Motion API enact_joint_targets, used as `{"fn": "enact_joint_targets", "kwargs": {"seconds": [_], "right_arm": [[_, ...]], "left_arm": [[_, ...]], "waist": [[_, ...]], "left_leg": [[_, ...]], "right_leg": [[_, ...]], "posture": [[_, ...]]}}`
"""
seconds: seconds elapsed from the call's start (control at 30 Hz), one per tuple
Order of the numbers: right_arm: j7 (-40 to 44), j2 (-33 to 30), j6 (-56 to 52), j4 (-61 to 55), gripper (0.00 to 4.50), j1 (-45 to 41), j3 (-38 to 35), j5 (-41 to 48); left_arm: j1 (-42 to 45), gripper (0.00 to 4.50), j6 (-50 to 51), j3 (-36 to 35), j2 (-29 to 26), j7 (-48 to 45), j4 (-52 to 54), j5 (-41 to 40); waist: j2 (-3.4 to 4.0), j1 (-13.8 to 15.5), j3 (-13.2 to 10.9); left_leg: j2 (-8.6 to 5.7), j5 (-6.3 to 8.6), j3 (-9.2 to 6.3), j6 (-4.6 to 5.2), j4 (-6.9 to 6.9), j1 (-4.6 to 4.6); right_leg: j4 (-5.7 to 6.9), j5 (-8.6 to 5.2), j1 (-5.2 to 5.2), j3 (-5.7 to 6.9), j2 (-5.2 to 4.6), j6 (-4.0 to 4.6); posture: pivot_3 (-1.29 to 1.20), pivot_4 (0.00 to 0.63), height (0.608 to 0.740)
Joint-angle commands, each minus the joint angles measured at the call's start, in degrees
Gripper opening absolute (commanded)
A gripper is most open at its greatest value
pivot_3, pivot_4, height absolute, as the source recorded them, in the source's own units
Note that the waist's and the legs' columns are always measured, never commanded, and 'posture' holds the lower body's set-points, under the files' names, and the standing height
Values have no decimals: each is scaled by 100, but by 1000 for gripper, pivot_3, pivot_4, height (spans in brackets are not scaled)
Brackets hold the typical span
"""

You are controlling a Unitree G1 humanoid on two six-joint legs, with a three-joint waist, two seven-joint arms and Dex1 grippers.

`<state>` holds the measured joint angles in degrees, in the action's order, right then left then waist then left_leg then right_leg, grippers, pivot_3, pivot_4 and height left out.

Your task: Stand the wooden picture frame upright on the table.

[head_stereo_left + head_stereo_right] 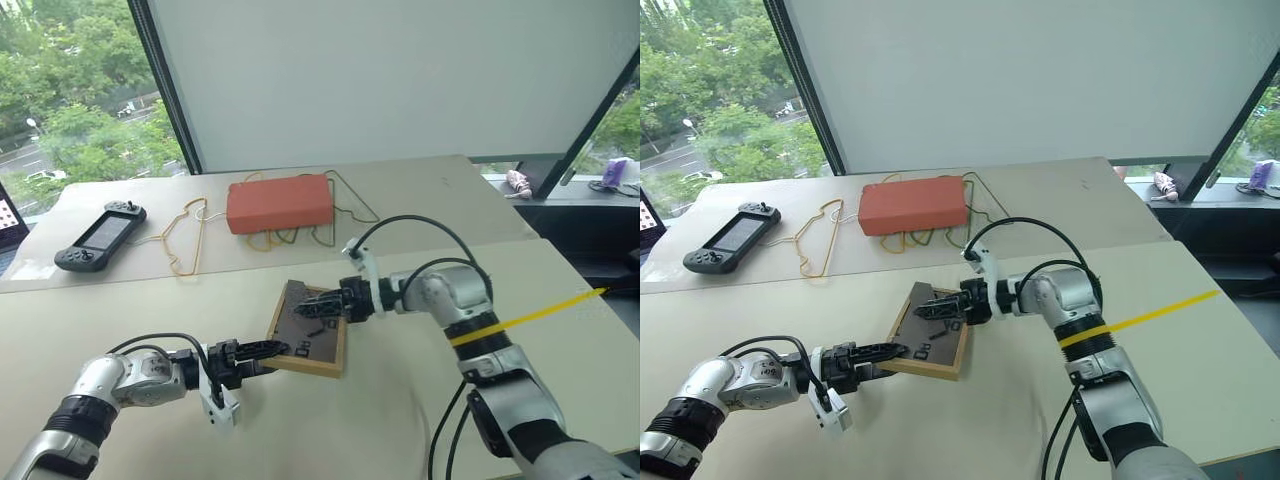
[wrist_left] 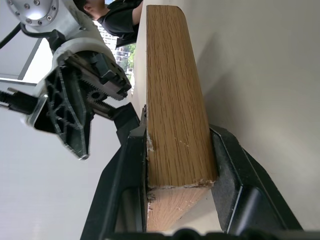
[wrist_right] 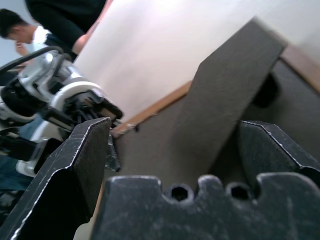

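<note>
My left pincer point(image 1: 268, 350) pinches the wooden picture frame point(image 1: 309, 329), face down above the desk point(image 1: 400, 420), keeping it steady. My right pincer point(image 1: 318, 303) hangs wide open, holding nothing, over its fold-out stand point(image 3: 220, 105).

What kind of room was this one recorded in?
Probably an office or lab set up for tabletop trials: large beige table, tall windows onto trees and a street, a blank white panel behind. A handheld game console and orange-red box lie about.

Light-wood picture frame point(image 1: 308, 332), dark back up, stand point(image 3: 220, 105) folded out, tilted above beige table point(image 1: 400, 420)
</note>
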<state>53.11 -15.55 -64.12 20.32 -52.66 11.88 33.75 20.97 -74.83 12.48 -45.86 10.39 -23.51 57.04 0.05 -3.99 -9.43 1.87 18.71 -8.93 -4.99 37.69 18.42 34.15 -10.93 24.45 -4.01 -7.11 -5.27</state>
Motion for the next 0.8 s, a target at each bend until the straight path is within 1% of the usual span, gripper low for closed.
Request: {"fn": "enact_joint_targets", "kwargs": {"seconds": [0.03,0.13,0.23,0.37,0.47,0.7,0.8], "right_arm": [[192,160,167,167,4460,-69,113,-120],[285,174,69,-135,4460,-86,-24,15],[392,32,-50,-783,4460,-16,-152,230],[474,-371,3,-1815,4460,459,-172,373],[500,-508,65,-2300,4460,768,-223,489],[353,-606,5,-2629,4460,1078,-204,504],[434,-1142,315,-2616,4460,1379,-193,154]], "left_arm": [[-61,1284,8,27,-81,85,205,-138],[-119,1284,66,44,-105,51,236,-130],[-161,1284,96,64,-121,7,231,-194],[-195,1284,176,93,-134,-20,224,-246],[-208,1284,206,121,-153,-28,232,-286],[-196,1284,257,204,-196,-9,225,-319],[-159,1284,267,235,-196,1,189,-328]], "waist": [[0,-7,0],[0,-8,0],[1,-7,-1],[1,21,0],[0,12,0],[1,-8,0],[0,10,0]], "left_leg": [[0,1,-1,1,0,-1],[0,1,-3,2,0,-1],[0,1,-3,1,0,2],[0,0,-7,1,0,8],[-2,1,-7,1,1,10],[-1,8,-7,14,2,2],[-2,7,-7,14,3,3]], "right_leg": [[2,0,0,0,0,0],[2,0,0,0,0,0],[4,0,4,0,0,0],[1,0,6,2,0,0],[-1,-1,6,3,-2,-1],[0,-1,6,3,-1,-1],[0,0,5,3,-2,-1]], "posture": [[0,150,740],[0,150,740],[0,150,740],[0,150,740],[0,150,740],[0,150,740],[0,150,740]]}}
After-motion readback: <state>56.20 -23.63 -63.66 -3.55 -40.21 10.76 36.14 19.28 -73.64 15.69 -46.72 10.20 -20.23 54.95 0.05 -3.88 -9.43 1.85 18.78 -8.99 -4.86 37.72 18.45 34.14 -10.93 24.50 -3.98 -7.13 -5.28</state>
